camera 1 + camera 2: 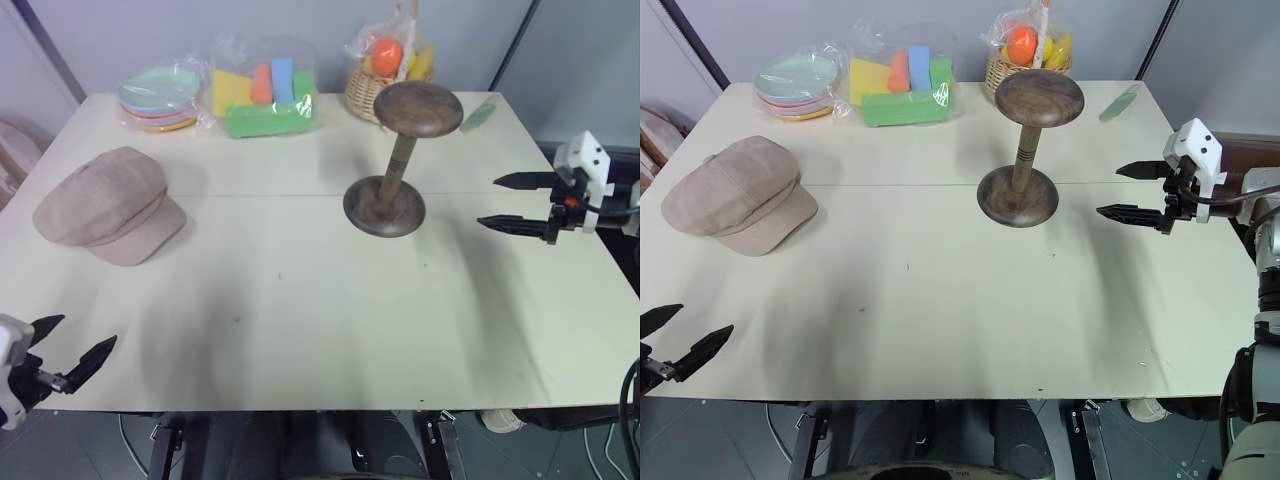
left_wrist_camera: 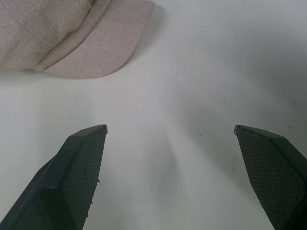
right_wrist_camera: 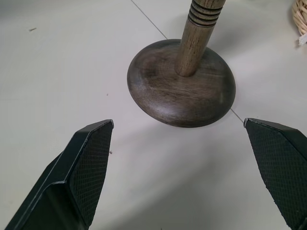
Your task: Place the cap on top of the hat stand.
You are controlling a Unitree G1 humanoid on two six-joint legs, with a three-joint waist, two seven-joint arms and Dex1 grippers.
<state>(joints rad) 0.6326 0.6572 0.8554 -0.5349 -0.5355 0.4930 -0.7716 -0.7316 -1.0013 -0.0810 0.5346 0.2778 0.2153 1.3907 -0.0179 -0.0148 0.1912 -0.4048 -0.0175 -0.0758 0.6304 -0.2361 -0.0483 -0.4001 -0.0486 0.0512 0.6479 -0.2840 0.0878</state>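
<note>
Nothing is done yet: the soft beige-pink fabric cap (image 1: 108,205) is lying on the white bench (image 1: 300,320), well apart from the dark wooden mushroom-topped hat stand (image 1: 398,160). The left claw (image 1: 72,352) and right claw (image 1: 512,202) are gaping wide, holding nothing.

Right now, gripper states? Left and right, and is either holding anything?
Left gripper: open, holding nothing, short of the cap.
Right gripper: open, holding nothing, beside the hat stand.
</note>
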